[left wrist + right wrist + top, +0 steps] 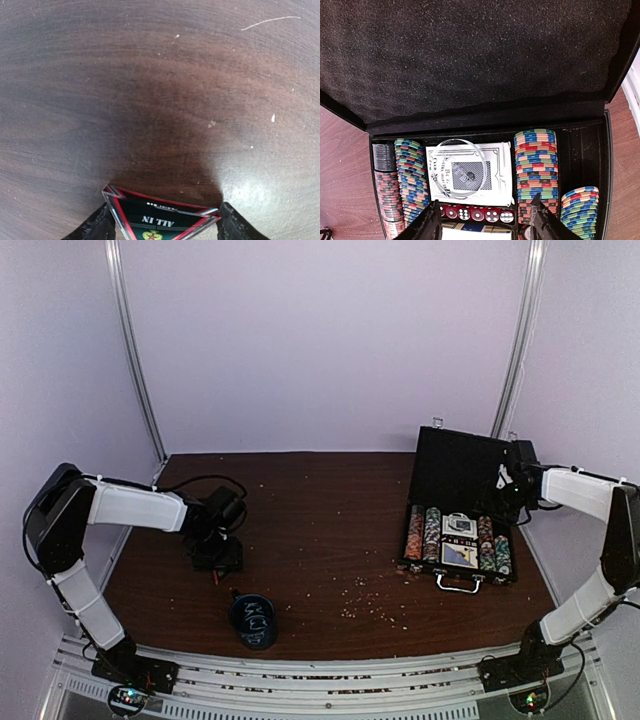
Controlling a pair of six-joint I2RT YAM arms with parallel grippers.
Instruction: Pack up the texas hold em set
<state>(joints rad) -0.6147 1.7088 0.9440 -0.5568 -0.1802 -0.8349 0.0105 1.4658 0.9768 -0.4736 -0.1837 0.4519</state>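
Observation:
The black case (455, 465) stands open at the right of the table, lid up, metal handle (457, 583) toward me. In it lie multicoloured chip rolls (424, 532) and a card deck (459, 525). My right gripper (503, 492) hovers open and empty over the case. In the right wrist view its gripper (485, 227) is above the deck (490, 192), a clear round disc (460, 170), red dice (475, 214) and chip rolls (536, 170). My left gripper (216, 552) is low over the table at the left, and in the left wrist view the gripper (162, 227) is closing on a triangular "ALL IN" button (160, 217).
A dark round cup with white scribbles (253, 621) stands near the front edge, centre-left. Small crumbs (370, 600) are scattered over the brown tabletop (320, 510). White walls and metal posts enclose the back and sides. The case lid's foam lining (470, 55) fills the upper part of the right wrist view.

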